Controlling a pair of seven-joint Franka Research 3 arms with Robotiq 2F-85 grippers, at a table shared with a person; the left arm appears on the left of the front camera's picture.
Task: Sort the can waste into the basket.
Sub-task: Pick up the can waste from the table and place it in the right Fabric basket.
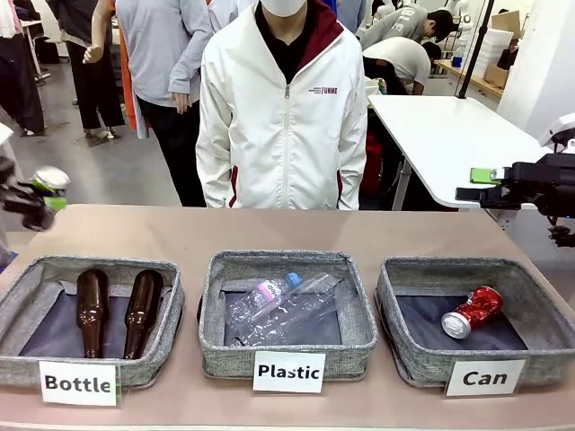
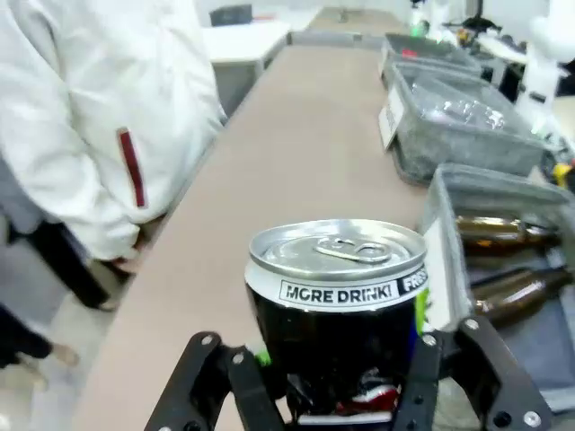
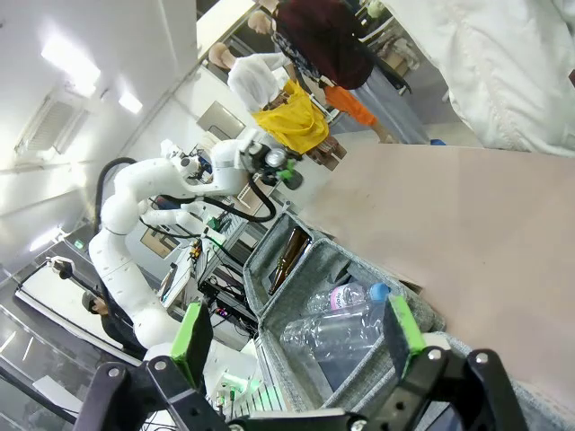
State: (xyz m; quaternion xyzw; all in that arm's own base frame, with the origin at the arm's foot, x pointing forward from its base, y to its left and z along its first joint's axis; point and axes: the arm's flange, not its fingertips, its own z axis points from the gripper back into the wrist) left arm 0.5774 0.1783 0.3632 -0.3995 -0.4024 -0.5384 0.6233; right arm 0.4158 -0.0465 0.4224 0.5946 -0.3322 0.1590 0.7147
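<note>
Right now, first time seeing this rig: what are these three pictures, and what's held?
Two white robot arms share a table with a person standing opposite. The front view looks across the table from the robot's side. The other two pictures come from cameras on each arm's wrist, looking along its fingers.

Three grey baskets sit in a row: "Bottle" holds two brown bottles, "Plastic" holds clear bottles, and the "Can" basket holds a red can.

The left gripper is shut on a black can, held at the table's left end. The right gripper is open and empty, at the right.
</note>
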